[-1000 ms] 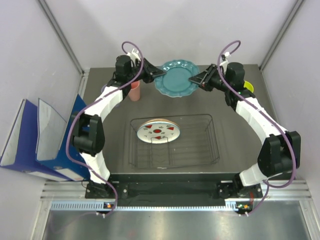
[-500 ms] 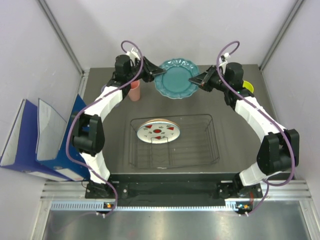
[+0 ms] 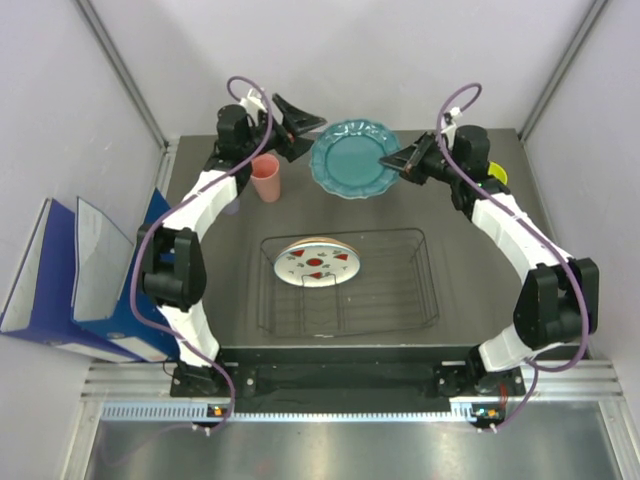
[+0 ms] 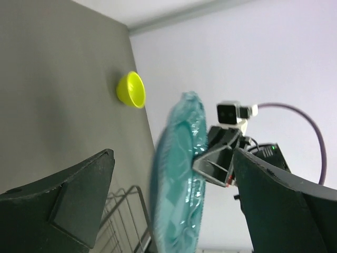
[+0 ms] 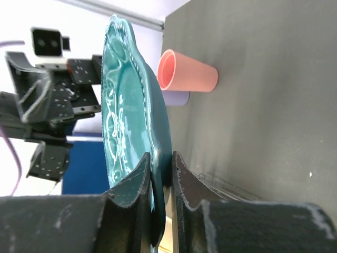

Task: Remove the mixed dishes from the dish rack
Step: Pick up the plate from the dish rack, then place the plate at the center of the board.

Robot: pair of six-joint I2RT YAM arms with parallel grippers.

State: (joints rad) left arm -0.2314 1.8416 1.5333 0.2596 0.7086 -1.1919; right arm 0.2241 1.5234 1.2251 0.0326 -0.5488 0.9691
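A: Which dish is it now?

B: The teal scalloped plate point(image 3: 350, 160). It is out of the dish rack point(image 3: 400, 300) and over the far part of the bench point(image 3: 460, 300).

A: Who has it?

B: The right end effector point(image 3: 388, 160) is pinched tight on the plate's rim. The left end effector point(image 3: 310, 135) is wide open, just beside the plate and not touching it.

A: What comes next?

B: I think the right arm should lay the plate flat on the bench, between the salmon-pink cup point(image 3: 266, 178) and the yellow-green bowl point(image 3: 497, 176). It should go down slowly and then open. I cannot tell if the plate touches the bench.

A: Is the job nearly done?

B: No. 2 plates sit in the rack: the white plate with red marks point(image 3: 318, 264), and a peach plate point(image 3: 315, 242) under it.
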